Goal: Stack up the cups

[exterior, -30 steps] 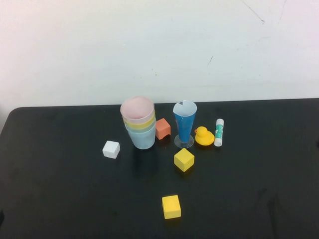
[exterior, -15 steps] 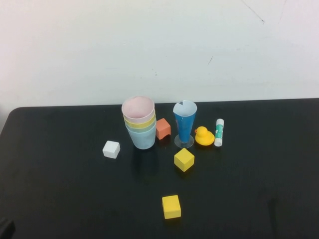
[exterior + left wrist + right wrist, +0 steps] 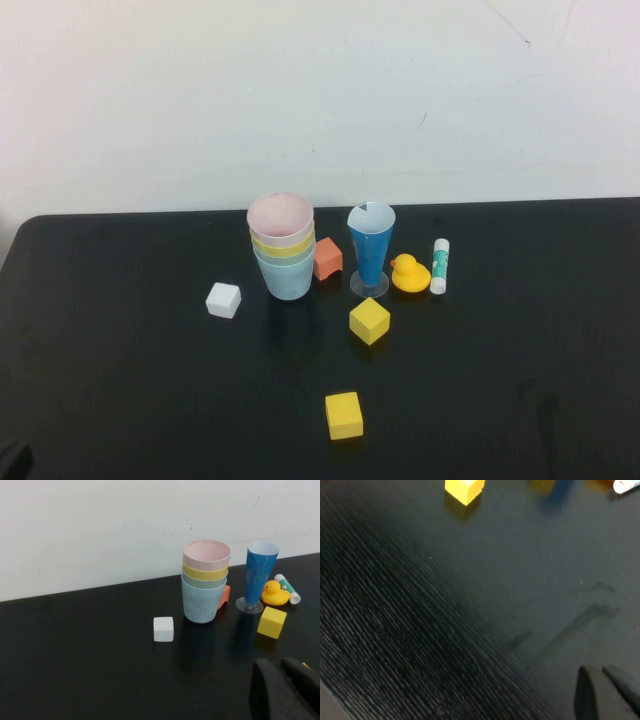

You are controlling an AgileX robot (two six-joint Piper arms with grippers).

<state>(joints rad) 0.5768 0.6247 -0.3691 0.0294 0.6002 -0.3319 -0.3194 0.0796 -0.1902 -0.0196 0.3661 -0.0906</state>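
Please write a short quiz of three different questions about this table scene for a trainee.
1. True or false: the four cups are nested in one stack, with the pink cup on top.
2. Which thing stands between the blue glass and the glue stick? A) white block B) yellow duck C) orange block
3. Fill in: the lowest cup in the stack is light ____.

Key:
1. True.
2. B, the yellow duck.
3. Blue. The left gripper and the right gripper both are well above the black table, away from the stack, holding nothing.
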